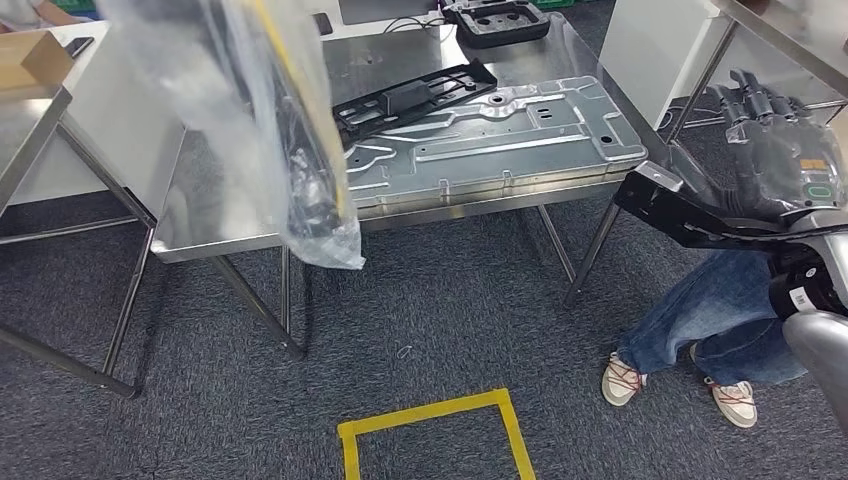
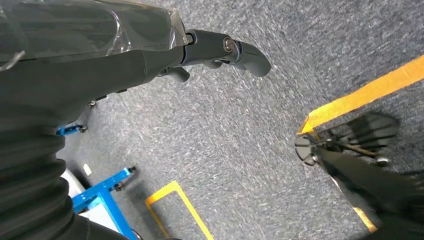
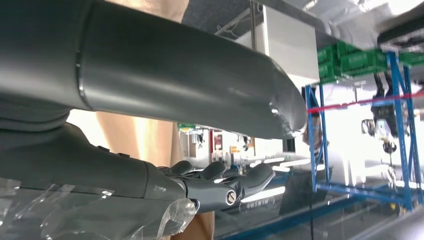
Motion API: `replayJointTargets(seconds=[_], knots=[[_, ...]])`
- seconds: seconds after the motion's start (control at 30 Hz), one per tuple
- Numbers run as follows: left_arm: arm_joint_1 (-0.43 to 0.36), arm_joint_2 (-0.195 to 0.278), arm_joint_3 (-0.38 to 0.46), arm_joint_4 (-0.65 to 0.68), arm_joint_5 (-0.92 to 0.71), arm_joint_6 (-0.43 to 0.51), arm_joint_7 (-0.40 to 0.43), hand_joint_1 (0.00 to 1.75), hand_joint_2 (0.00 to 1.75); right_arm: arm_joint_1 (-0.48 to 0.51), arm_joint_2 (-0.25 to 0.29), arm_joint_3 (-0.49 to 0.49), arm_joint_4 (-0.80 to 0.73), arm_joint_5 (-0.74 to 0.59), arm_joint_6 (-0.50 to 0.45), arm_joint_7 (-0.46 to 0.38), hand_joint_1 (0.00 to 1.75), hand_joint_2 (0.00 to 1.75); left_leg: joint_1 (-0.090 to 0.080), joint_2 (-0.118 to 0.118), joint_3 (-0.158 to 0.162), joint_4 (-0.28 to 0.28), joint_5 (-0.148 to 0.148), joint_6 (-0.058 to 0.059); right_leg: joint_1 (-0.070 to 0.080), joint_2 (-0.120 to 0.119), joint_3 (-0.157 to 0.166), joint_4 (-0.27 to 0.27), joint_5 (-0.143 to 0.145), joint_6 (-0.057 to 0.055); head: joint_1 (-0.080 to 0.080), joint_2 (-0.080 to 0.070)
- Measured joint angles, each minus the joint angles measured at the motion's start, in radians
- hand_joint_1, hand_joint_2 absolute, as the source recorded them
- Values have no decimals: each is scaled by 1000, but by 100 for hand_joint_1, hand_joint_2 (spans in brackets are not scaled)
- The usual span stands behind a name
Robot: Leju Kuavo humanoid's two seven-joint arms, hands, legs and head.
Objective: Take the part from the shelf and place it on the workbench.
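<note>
A clear plastic bag with a yellow strip inside hangs down at the upper left of the head view, in front of the steel workbench. In the left wrist view my left hand is open and empty above the carpet, with clear film on its back. My right hand is raised at the right, fingers stretched out, with a black bar-shaped part running under it. The right wrist view shows that hand beside plastic film; whether it grips is hidden.
On the workbench lie a large grey metal plate, a black frame and a black tray. A person's jeans-clad legs are at the right. A yellow tape square marks the carpet. Other steel tables flank the bench.
</note>
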Motion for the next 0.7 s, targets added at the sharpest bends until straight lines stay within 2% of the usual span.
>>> replayJointTargets(seconds=[0.03,0.1,0.13,0.17,0.23,0.27,0.3,0.33,0.37,0.4,0.43,0.47,0.53,0.57,0.6,0.63,0.7], knots=[[0,0,0,0,0,0,0,0,175,0,0,0,0,0,0,0,0,0,0,0,1,-3,-2,1,0,0,0,0,1,1,0,0],[-2,1,9,-3,-7,1,1,0,175,2,0,-4,0,2,-1,0,0,0,-5,1,9,-30,-1,0,-2,-1,-4,-5,14,9,0,0],[-1,0,21,-6,-16,4,0,0,175,4,0,-5,0,3,-3,0,0,0,-4,2,1,-47,16,2,-3,0,-20,25,-14,17,0,0],[-1,0,34,-10,-24,7,0,0,175,6,0,-7,-1,4,-4,0,0,0,-4,4,-10,-62,36,4,-3,0,-41,77,-55,25,0,0],[1,-4,53,-13,-33,12,-2,0,175,10,0,-8,-1,4,-6,0,0,0,2,6,-46,-71,80,10,-2,3,-87,228,-159,36,0,0],[1,-5,57,-14,-33,12,-2,0,175,12,0,-7,-1,4,-6,0,0,0,2,6,-59,-71,90,11,-2,3,-90,273,-169,38,0,0],[1,-6,59,-14,-33,12,-2,0,175,13,0,-7,-1,4,-7,0,0,0,3,6,-71,-70,99,10,-2,3,-76,282,-156,39,0,0],[2,-7,62,-14,-33,12,-2,0,175,13,0,-7,-1,3,-7,0,0,0,4,5,-83,-68,108,7,-3,3,-43,253,-130,41,0,0],[3,-7,65,-15,-33,12,-2,0,175,13,0,-7,-1,3,-8,0,0,0,5,5,-93,-65,115,4,-4,3,7,188,-104,44,0,0],[4,-7,70,-15,-33,12,-2,0,175,12,1,-7,-1,3,-9,0,0,0,5,4,-104,-60,120,0,-4,3,61,112,-90,47,0,0],[5,-8,73,-16,-33,12,-2,0,175,11,1,-6,-1,3,-11,0,0,0,4,3,-113,-53,125,-4,-3,5,103,44,-88,46,0,0],[5,-8,77,-17,-33,12,-2,0,175,10,1,-6,-2,3,-13,0,0,0,2,2,-121,-48,130,-9,-3,6,128,-2,-94,45,0,0],[6,-7,81,-17,-34,12,-2,0,175,8,2,-5,-2,2,-21,0,0,0,0,1,-136,-42,145,-17,0,7,128,-26,-99,32,0,0],[8,-7,82,-17,-35,12,-2,0,175,7,2,-4,-2,1,-26,0,0,0,1,-1,-144,-38,144,-22,-1,6,119,-27,-94,24,0,0],[9,-7,83,-18,-36,12,-2,0,175,4,3,-2,-2,-1,-31,0,0,0,3,-3,-154,-23,128,-28,-2,5,111,-27,-87,15,0,0],[12,-6,84,-18,-37,11,-2,0,175,2,3,0,-2,-3,-34,0,0,0,6,-5,-169,12,96,-36,-4,3,101,-28,-79,5,-1,0],[14,-7,85,-19,-39,12,-2,0,175,-2,3,4,-2,-6,-37,0,0,0,16,-6,-211,143,0,-52,-4,2,81,-28,-62,-6,-1,0]])
